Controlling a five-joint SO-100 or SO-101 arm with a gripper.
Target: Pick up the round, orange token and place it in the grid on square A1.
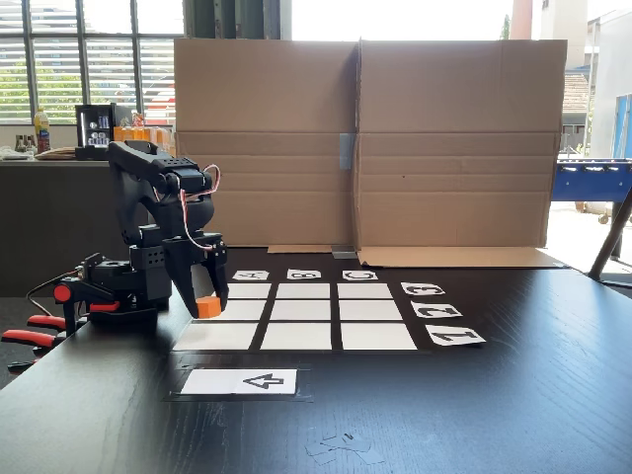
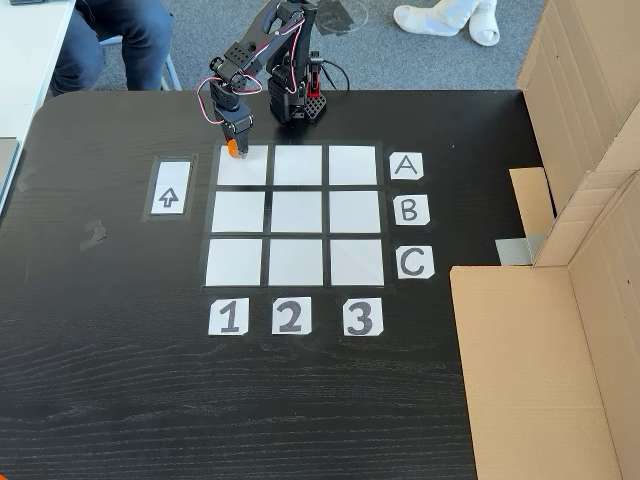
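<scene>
Hand point(image 2: 236, 143) is clamped on the token point(image 2: 233, 150), held at the outer edge of square A1 point(image 2: 243, 168) of the grid point(image 2: 296, 262). Transport step appears nearly complete. Next move: centre over A1, lower, release.

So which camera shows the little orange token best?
The low fixed view: the token looks bigger there, pinched between the gripper's fingers over the grid. In the high fixed view the token is just a tiny orange speck under the gripper.
</scene>
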